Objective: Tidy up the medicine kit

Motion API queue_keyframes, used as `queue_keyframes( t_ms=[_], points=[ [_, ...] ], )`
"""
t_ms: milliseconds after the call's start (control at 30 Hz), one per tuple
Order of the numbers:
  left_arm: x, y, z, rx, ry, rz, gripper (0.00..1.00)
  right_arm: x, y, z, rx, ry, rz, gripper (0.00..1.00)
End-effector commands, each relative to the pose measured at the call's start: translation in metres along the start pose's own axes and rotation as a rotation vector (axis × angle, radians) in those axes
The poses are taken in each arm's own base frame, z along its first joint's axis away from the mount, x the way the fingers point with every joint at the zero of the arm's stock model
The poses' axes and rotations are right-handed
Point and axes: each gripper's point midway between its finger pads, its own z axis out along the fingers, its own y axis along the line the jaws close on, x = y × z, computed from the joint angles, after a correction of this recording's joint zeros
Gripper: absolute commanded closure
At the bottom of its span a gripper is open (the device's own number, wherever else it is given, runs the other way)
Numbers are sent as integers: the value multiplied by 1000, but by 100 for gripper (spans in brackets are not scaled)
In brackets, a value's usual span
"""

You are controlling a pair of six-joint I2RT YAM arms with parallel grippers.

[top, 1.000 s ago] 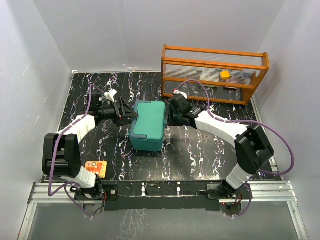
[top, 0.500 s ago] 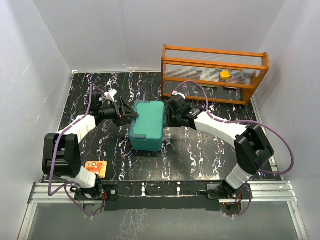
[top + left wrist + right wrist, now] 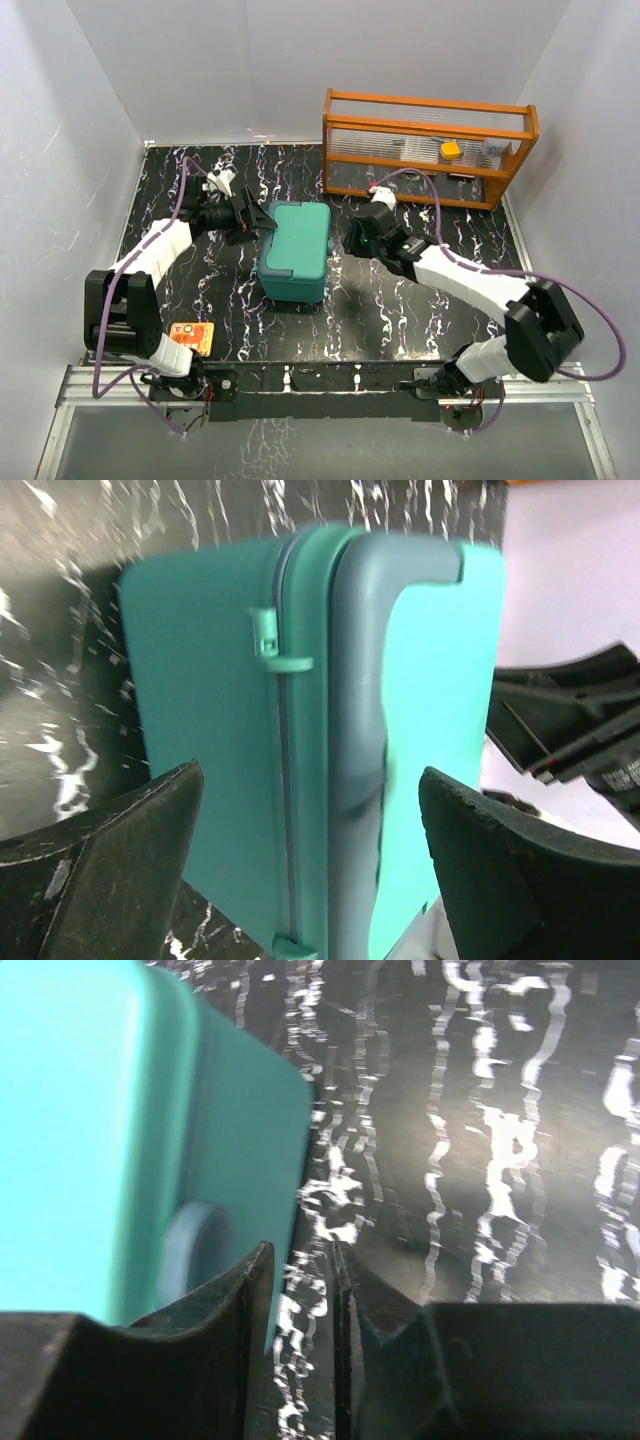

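Note:
The medicine kit (image 3: 297, 250), a teal-green box with rounded corners, stands near the middle of the black marbled table with its lid down. In the left wrist view the medicine kit (image 3: 300, 730) fills the frame, with its seam and hinge clips facing me. My left gripper (image 3: 258, 225) is at the box's far left corner. There the left gripper (image 3: 310, 775) stands wide open, its fingers spread about as wide as the box ahead of them. My right gripper (image 3: 352, 240) hovers just off the box's right side. The right gripper (image 3: 302, 1252) shows only a narrow gap, holding nothing, next to the medicine kit (image 3: 100, 1140).
An orange slatted rack (image 3: 428, 145) stands at the back right with a small yellow item (image 3: 450, 150) on its shelf. An orange packet (image 3: 192, 335) lies by the left arm's base. White walls close in the table on three sides.
The right arm has swung out to the right and its gripper has drawn back a little from the box's right side. The left gripper has edged towards the back.

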Motion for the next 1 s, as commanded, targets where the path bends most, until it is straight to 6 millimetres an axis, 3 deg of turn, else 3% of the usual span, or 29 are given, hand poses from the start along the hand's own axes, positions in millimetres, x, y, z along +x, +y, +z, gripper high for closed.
queue_keyframes(
  t_ms=[0, 167, 333, 400, 700, 767, 967],
  points=[
    [-38, -14, -46, -213, -165, 177, 11, -28, -45, -36, 147, -151, 63, 70],
    [-50, -26, -109, -413, -318, 303, 7, -44, -62, -97, 155, -255, 42, 57],
    [-37, -58, -160, -394, -542, 366, 1, -63, -80, -159, 174, -372, 43, 46],
    [-25, -67, -176, -373, -588, 406, 1, -71, -83, -181, 174, -411, 58, 41],
    [26, -71, -237, -428, -769, 543, 1, -111, -106, -277, 213, -634, 92, 17],
    [30, -75, -250, -435, -827, 549, 1, -112, -111, -293, 214, -661, 109, 4],
    [35, -77, -275, -464, -946, 534, 1, -114, -136, -339, 244, -772, 182, 2]
  ],
)
